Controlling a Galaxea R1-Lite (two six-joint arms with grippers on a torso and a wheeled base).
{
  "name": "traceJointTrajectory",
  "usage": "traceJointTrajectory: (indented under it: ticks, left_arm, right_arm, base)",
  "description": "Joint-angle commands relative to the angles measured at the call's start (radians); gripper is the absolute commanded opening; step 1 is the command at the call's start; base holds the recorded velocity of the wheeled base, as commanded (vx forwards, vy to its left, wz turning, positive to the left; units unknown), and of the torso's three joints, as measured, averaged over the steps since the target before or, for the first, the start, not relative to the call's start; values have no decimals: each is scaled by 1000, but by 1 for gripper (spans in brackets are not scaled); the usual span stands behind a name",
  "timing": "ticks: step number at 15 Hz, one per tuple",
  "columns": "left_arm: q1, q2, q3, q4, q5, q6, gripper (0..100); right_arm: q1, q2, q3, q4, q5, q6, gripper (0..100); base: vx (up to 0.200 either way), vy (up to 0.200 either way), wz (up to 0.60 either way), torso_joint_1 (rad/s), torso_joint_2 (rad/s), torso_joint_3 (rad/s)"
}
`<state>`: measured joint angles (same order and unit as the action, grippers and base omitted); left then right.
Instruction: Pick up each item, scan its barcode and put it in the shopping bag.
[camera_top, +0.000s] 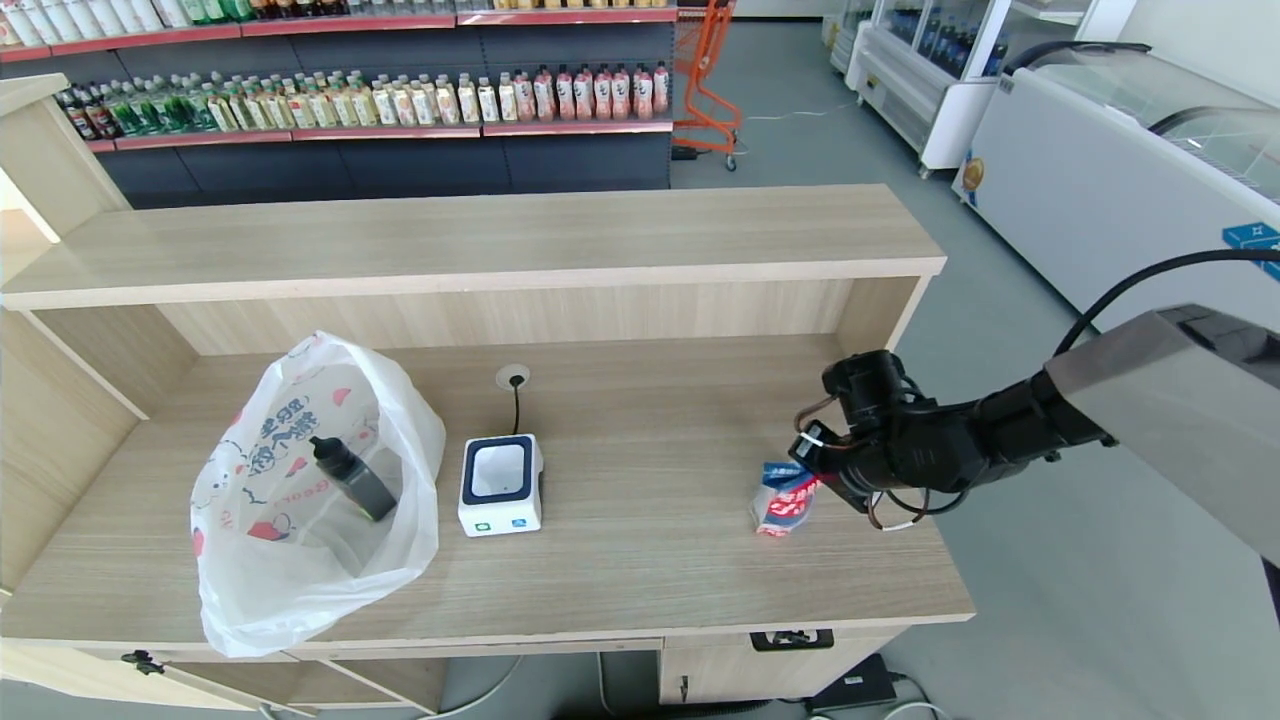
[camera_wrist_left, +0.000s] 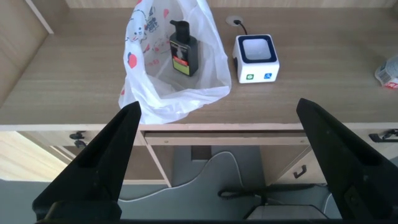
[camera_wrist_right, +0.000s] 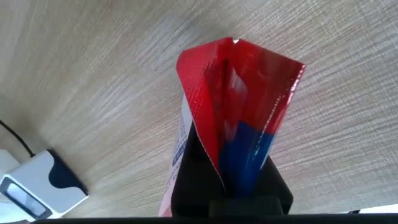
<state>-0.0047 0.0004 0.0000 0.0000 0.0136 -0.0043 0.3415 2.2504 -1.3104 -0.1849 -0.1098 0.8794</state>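
Note:
A red, blue and white snack pouch (camera_top: 783, 500) is at the right part of the wooden counter (camera_top: 640, 470), low over or on its surface. My right gripper (camera_top: 815, 470) is shut on it; in the right wrist view the pouch (camera_wrist_right: 239, 106) sits pinched between the dark fingers (camera_wrist_right: 277, 186). A white barcode scanner (camera_top: 501, 484) stands mid-counter. To its left lies the open white shopping bag (camera_top: 250, 560) with a dark pump bottle (camera_top: 352, 478) inside. My left gripper (camera_wrist_left: 219, 106) hangs open in front of and above the counter's front edge, facing the bag (camera_wrist_left: 143, 93) and scanner (camera_wrist_left: 257, 58).
A raised ledge (camera_top: 480, 240) runs along the counter's back, with side walls at left and right. The scanner's cable (camera_top: 516, 405) goes to a hole in the counter. Drink shelves (camera_top: 380, 105), an orange cart (camera_top: 705, 80) and freezers (camera_top: 1100, 180) stand beyond.

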Motion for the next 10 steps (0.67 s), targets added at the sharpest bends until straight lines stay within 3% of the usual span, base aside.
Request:
traceJointTrajectory:
  ticks: [1,3,5,7,10]
  left_arm:
    - [0,0,0,0,0,0,100]
    - [0,0,0,0,0,0,100]
    - [0,0,0,0,0,0,100]
    - [0,0,0,0,0,0,100]
    - [0,0,0,0,0,0,100]
  right_arm:
    - [4,-8,-1,4,-10,-14,0]
    - [4,-106,-1,-24,9,-42,0]
    - [-35,-258,54,-114,188,-112,0]
    - [-118,-410,215,-238,490,-310,0]
    - [-271,-551,470,-401,1087,-620,0]
  base:
    - [0,0,0,0,0,0]
    - [0,0,0,0,0,0]
    - [0,0,0,0,0,0]
    - [0,0,0,0,0,0]
    - [0,0,0,0,0,0]
